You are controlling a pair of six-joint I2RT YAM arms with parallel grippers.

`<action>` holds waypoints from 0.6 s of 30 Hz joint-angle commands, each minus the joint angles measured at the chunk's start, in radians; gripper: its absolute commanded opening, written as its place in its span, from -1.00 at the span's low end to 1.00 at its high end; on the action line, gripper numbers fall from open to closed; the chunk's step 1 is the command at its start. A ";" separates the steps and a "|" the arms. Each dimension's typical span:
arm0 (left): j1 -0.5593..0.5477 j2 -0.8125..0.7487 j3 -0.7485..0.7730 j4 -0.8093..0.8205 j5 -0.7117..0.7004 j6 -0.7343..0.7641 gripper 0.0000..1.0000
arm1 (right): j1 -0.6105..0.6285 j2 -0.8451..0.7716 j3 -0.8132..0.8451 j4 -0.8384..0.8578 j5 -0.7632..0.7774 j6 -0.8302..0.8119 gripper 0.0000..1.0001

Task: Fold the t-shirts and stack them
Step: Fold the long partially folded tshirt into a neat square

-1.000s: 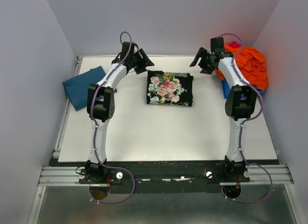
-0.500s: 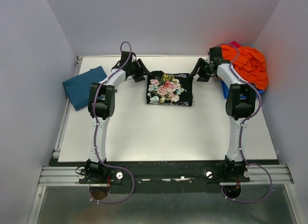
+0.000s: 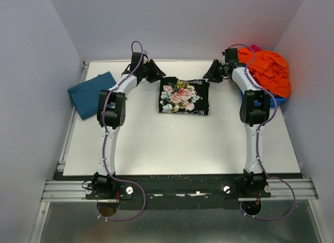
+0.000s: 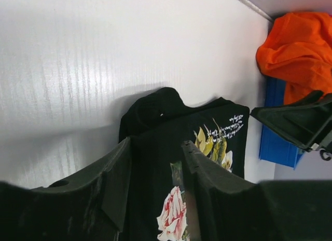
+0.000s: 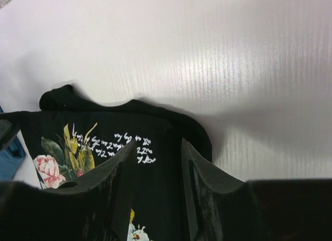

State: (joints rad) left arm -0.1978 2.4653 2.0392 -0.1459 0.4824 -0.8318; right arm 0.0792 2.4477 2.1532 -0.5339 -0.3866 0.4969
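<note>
Both arms have swung in closer to the black shirt (image 3: pixel 184 96) than they were a second ago. Back then they hung wider apart. The shirt itself has stayed in the same spot.

The black shirt lies folded in a neat square near the far middle of the white table (image 3: pixel 172 143). Its pink roses face up. The left gripper (image 3: pixel 155 72) is by the shirt's far left corner, and the right gripper (image 3: pixel 212 74) is by its far right corner.

From the left wrist, the two dark fingers (image 4: pixel 116 184) stand partly apart. The shirt and a rose show through the gap between them, and no cloth is pinched there. From the right wrist it is the same. Its fingers (image 5: pixel 122 189) are partly apart over the shirt's edge and hold nothing.

The blue shirt (image 3: pixel 90 94) lies folded at the left edge of the table, well apart from the black one. A heap of orange cloth (image 3: pixel 269 70) sits on a blue bin (image 4: pixel 277 140) at the far right, behind the right arm.
</note>
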 commanded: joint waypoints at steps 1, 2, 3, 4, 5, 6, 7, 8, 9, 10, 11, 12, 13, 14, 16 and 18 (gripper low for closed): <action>-0.002 0.043 0.036 0.068 0.050 -0.026 -0.06 | 0.013 0.071 0.072 -0.006 -0.060 0.026 -0.06; -0.002 0.053 0.051 0.056 0.048 -0.024 -0.08 | 0.016 0.079 0.080 -0.008 -0.060 0.028 -0.06; -0.002 0.063 0.067 0.042 0.047 -0.021 -0.13 | 0.021 0.083 0.088 -0.011 -0.057 0.032 -0.06; -0.002 0.069 0.076 0.032 0.048 -0.020 -0.17 | 0.021 0.092 0.094 -0.015 -0.057 0.032 -0.06; -0.002 0.072 0.076 0.031 0.048 -0.020 -0.23 | 0.024 0.096 0.099 -0.017 -0.063 0.035 -0.06; -0.003 0.073 0.075 0.037 0.050 -0.021 -0.28 | 0.025 0.100 0.102 -0.017 -0.064 0.034 -0.07; -0.003 0.073 0.070 0.042 0.051 -0.021 -0.33 | 0.027 0.105 0.102 -0.017 -0.072 0.037 -0.08; -0.003 0.070 0.069 0.046 0.056 -0.018 -0.48 | 0.027 0.106 0.102 -0.011 -0.081 0.038 -0.20; -0.003 0.072 0.069 0.048 0.061 -0.015 -0.60 | 0.027 0.102 0.099 -0.008 -0.087 0.038 -0.40; -0.003 0.070 0.069 0.051 0.062 -0.012 -0.76 | 0.027 0.097 0.094 -0.008 -0.089 0.038 -0.49; -0.003 0.067 0.069 0.051 0.062 -0.006 -0.91 | 0.027 0.087 0.083 -0.008 -0.087 0.037 -0.70; -0.003 0.063 0.069 0.051 0.062 0.005 -1.00 | 0.027 0.070 0.074 -0.008 -0.078 0.035 -0.81; -0.003 0.057 0.069 0.049 0.062 0.010 -1.00 | 0.027 0.048 0.053 -0.008 -0.066 0.032 -0.98; -0.003 0.051 0.065 0.052 0.065 0.017 -1.00 | 0.027 0.019 0.030 -0.002 -0.058 0.026 -0.99; -0.003 0.028 0.052 0.069 0.073 0.026 -1.00 | 0.027 -0.048 -0.047 0.026 -0.045 0.019 -0.99; -0.003 0.000 0.027 0.083 0.073 0.036 -1.00 | 0.027 -0.122 -0.126 0.040 -0.025 0.011 -0.99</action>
State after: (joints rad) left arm -0.1982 2.5221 2.0827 -0.1120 0.5175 -0.8307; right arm 0.1001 2.4763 2.1269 -0.5171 -0.4339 0.5293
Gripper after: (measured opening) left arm 0.030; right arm 0.016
